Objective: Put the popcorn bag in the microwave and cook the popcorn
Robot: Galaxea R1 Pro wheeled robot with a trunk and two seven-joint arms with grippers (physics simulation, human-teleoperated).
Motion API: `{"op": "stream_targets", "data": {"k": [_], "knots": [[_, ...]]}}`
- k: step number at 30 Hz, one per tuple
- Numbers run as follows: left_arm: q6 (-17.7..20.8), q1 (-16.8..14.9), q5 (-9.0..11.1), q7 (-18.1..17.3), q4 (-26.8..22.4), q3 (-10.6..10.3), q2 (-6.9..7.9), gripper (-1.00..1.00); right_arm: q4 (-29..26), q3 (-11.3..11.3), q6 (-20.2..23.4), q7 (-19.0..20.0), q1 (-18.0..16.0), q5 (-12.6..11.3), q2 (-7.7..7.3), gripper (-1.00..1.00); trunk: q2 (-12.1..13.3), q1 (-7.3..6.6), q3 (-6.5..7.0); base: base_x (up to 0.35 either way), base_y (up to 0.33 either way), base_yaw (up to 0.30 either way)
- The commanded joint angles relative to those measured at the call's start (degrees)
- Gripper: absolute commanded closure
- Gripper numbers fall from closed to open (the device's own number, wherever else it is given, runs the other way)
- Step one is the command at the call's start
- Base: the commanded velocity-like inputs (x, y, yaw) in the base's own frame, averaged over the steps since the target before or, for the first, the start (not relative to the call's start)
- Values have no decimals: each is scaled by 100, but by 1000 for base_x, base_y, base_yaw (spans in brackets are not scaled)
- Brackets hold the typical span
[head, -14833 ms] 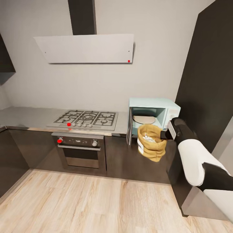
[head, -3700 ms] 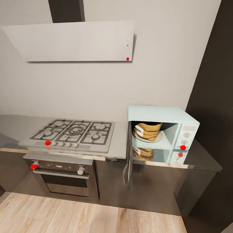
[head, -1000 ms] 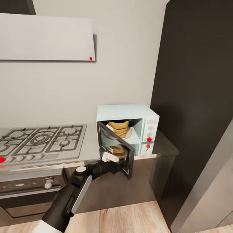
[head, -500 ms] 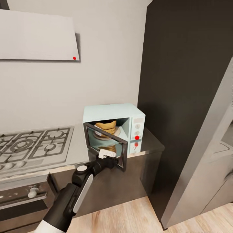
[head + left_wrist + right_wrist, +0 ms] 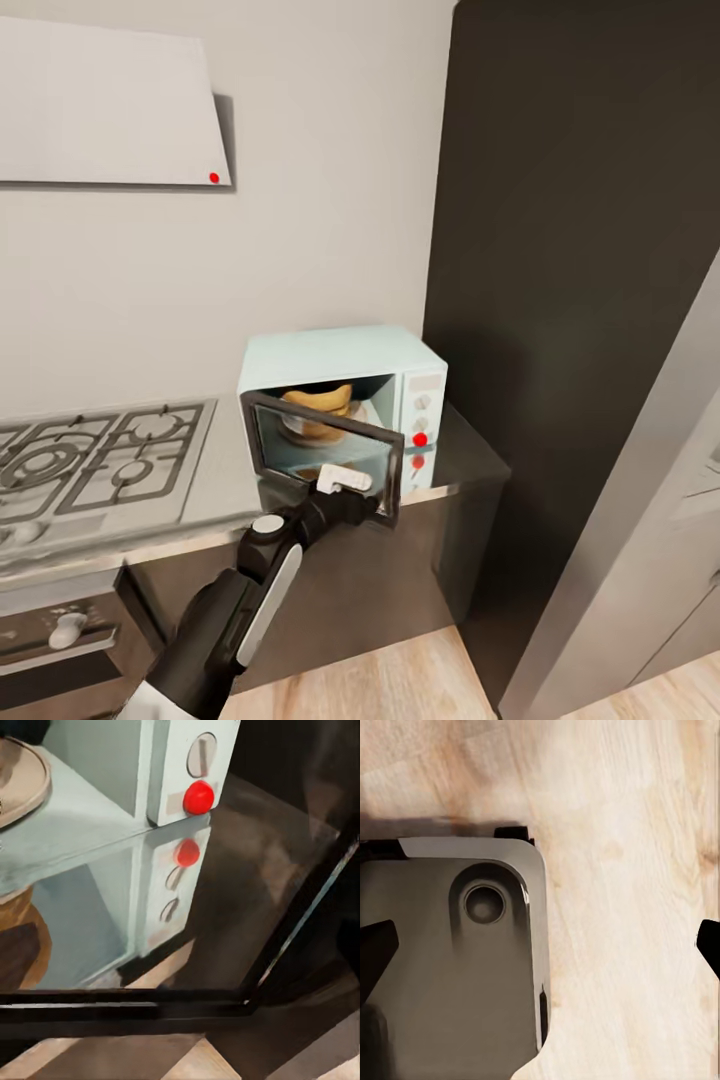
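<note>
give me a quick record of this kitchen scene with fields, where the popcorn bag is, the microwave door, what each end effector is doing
popcorn bag: inside the microwave, on its round plate
microwave door: partly open, swung out over the countertop edge
left end effector: at the door's lower front edge; open or shut cannot be told
right end effector: open, its dark fingertips spread apart, pointing at the wood floor
red knob: on the microwave's control panel
gas hob: left of the microwave

The microwave (image 5: 345, 400) sits on the countertop (image 5: 225, 470) beside the hob (image 5: 95, 460), its door (image 5: 325, 450) half open. The bag (image 5: 315, 405) stands inside. The left gripper (image 5: 350, 495) is at the door's lower edge.
</note>
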Motion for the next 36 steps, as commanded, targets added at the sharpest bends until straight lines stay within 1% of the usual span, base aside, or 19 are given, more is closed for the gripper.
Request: {"op": "stream_targets", "data": {"k": [1,2,5,27,30,36], "knots": [[43,-3,372,170,2,-246,-35,-100,17,-49,-32,13,-7,51,-4,-100,-4,3,-8,251,-175,0],[43,-3,417,204,6,-248,-44,-100,17,-49,-32,13,-7,51,-4,-100,-4,3,-8,250,-175,0],[43,-3,444,224,8,-249,-49,-100,17,-49,-32,12,-7,51,-4,-100,-4,3,-8,250,-175,0],[42,-3,449,236,-22,-229,2,-100,17,-49,-32,10,-7,51,-5,-100,-4,3,-8,229,-165,0],[43,-3,449,236,-26,-218,16,-100,17,-49,-32,10,-7,51,-7,-100,-4,3,-8,153,-88,0],[43,-5,449,236,-27,-211,35,-100,17,-49,-29,10,-7,51,-12,-100,-4,3,-8,22,-8,0]]}}
